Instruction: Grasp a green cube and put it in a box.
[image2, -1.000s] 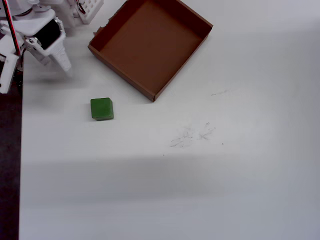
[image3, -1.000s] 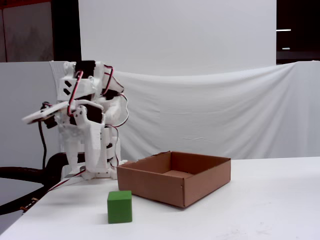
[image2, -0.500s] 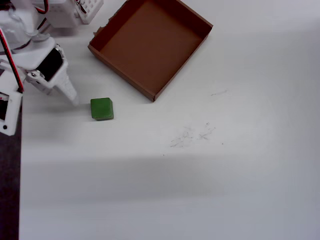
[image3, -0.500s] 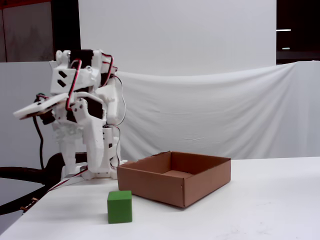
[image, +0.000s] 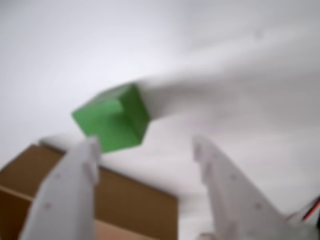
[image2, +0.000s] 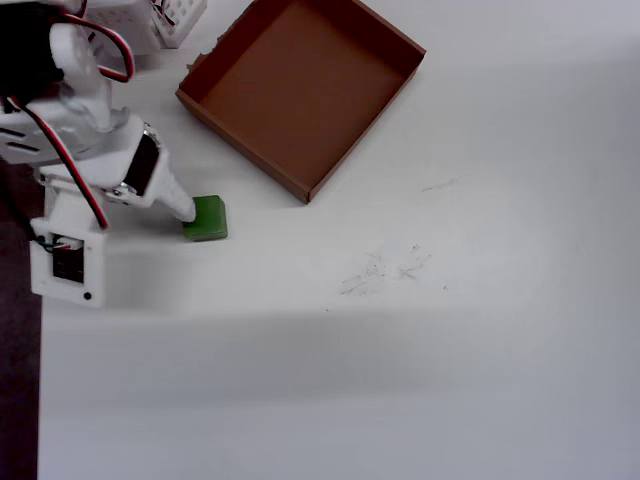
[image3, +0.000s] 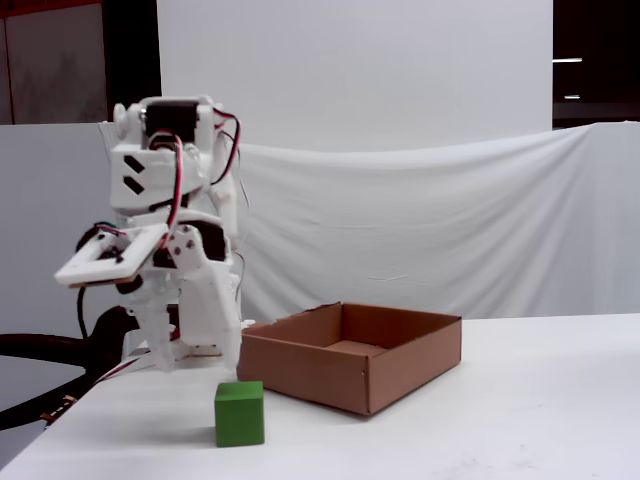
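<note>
The green cube (image2: 210, 219) lies on the white table, a little in front of the box's near-left wall, and it also shows in the fixed view (image3: 240, 412). The brown cardboard box (image2: 300, 90) is empty and stands just behind the cube (image3: 320, 375). My gripper (image2: 186, 208) hangs over the cube's left edge, tips still above the cube's top (image3: 195, 358). In the blurred wrist view the gripper (image: 146, 145) is open with nothing between its fingers. There the cube (image: 112, 122) sits beyond the left fingertip (image: 91, 150), and the box (image: 135, 200) fills the lower left.
The arm's white base (image2: 130, 25) stands at the table's back left corner. The table's left edge drops to a dark floor (image2: 18, 350). Faint pencil marks (image2: 385, 270) lie mid-table. A white cloth backdrop (image3: 450, 220) hangs behind the table.
The gripper has swung down and across from the back left corner to the cube's left edge. Cube and box have not moved.
</note>
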